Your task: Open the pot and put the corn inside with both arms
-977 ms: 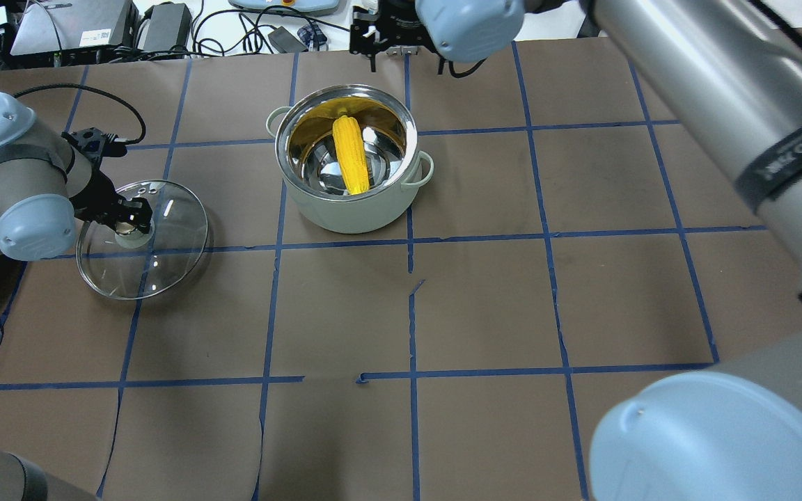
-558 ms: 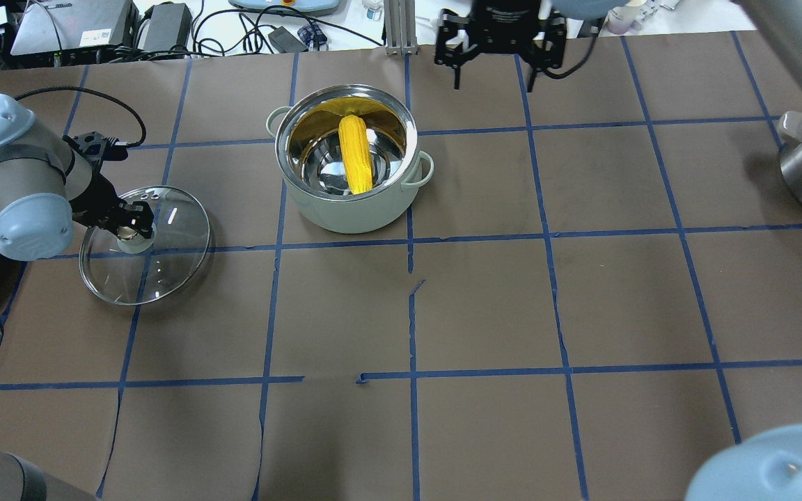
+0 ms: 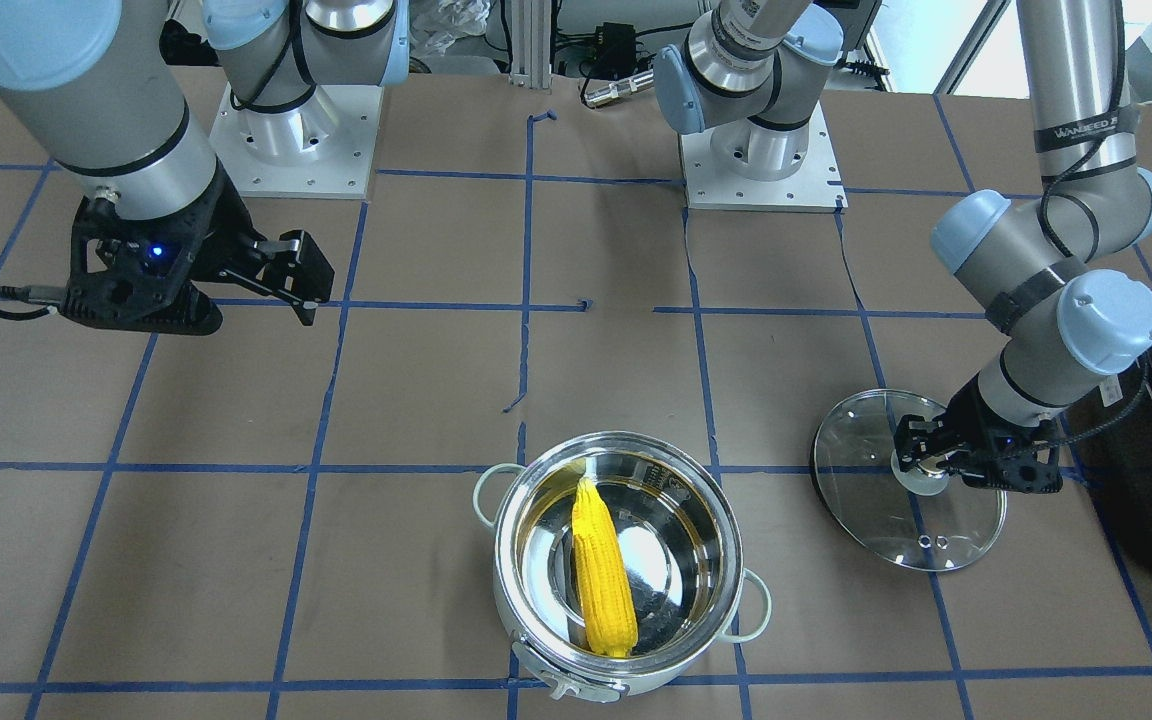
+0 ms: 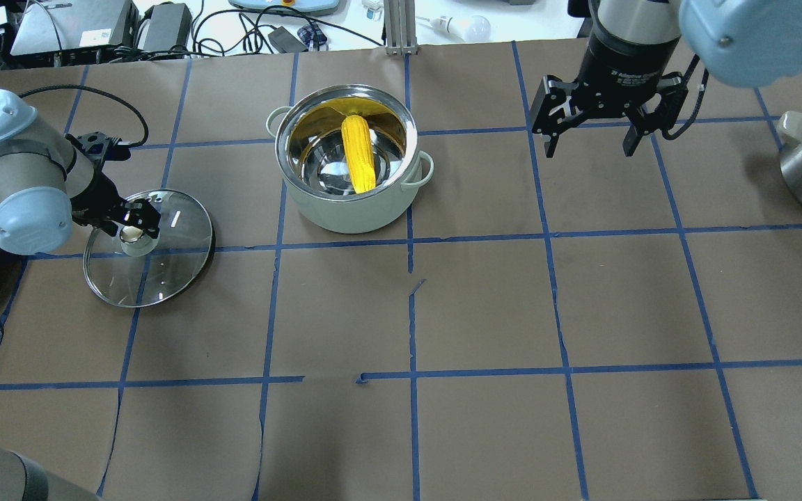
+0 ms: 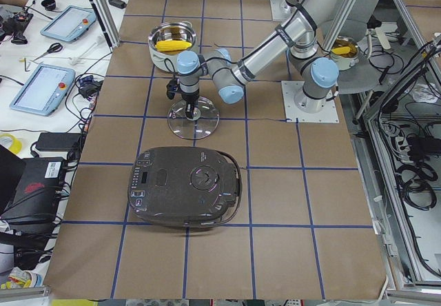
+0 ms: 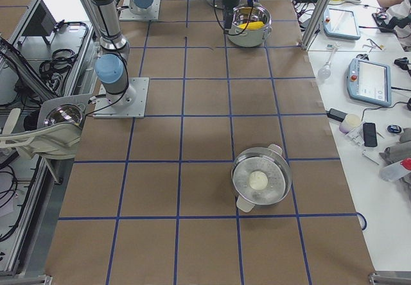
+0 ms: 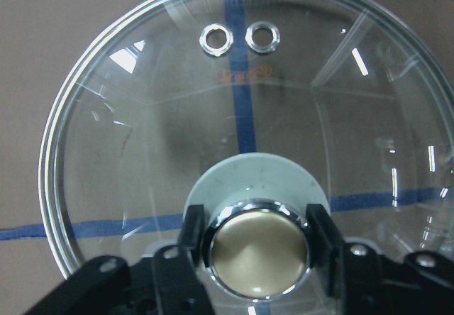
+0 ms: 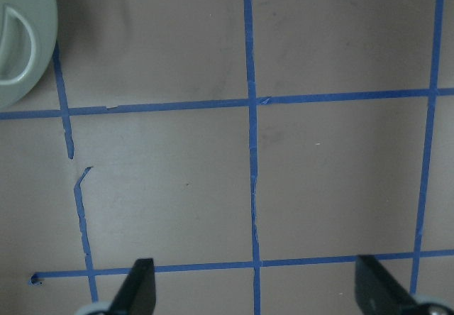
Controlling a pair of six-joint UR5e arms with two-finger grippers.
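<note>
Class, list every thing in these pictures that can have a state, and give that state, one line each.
Pot: open, lid off.
Corn: lying inside the pot.
Lid: off the pot, on the table, being let go.
Left gripper: opening around the lid's knob.
Right gripper: open, empty, above the table.
Second pot: uncovered, a white ball inside.
Cooker: closed.

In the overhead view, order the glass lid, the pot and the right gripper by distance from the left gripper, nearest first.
1. glass lid, under the left gripper, which is letting go of its knob.
2. pot, at the table's middle.
3. right gripper, beyond the pot.
</note>
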